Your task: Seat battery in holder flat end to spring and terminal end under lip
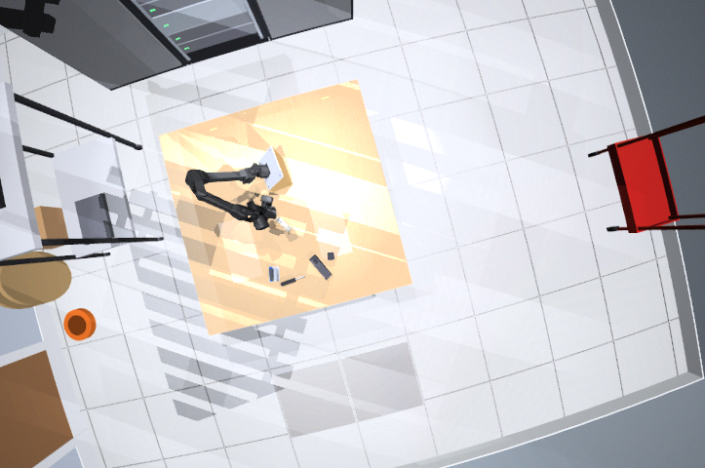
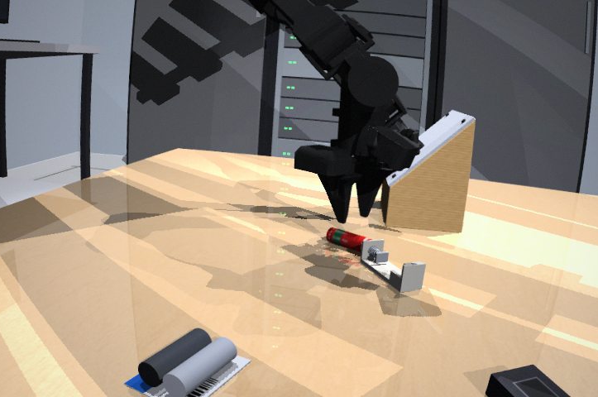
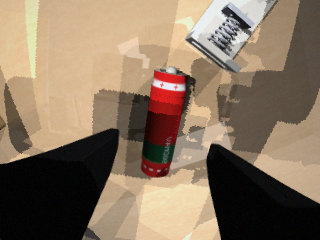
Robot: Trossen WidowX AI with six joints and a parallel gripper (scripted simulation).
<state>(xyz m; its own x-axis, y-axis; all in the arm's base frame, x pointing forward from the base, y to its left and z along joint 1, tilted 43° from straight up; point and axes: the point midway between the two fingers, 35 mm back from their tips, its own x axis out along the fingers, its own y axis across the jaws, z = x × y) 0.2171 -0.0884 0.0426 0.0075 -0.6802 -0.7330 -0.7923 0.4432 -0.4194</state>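
Red-and-green battery (image 3: 163, 124) lay loose on the desk (image 2: 177, 261) just outside the spring end of the holder (image 2: 392, 269), unseated, with the hand (image 2: 354, 216) poised above it, half-parted and grasping nothing, so pickup, seating and release all remained.

Red cylindrical battery (image 3: 163, 123) w/ green band, white dotted trim at both ends, silver tip. Pale grey metal holder (image 2: 393, 269), silver spring. Black claw (image 2: 354, 216). Light wood-grain bench (image 2: 121, 261). Dark grey cylinder (image 2: 174, 356) & light grey cylinder (image 2: 200, 365) on blue/white barcode card (image 2: 217, 379).
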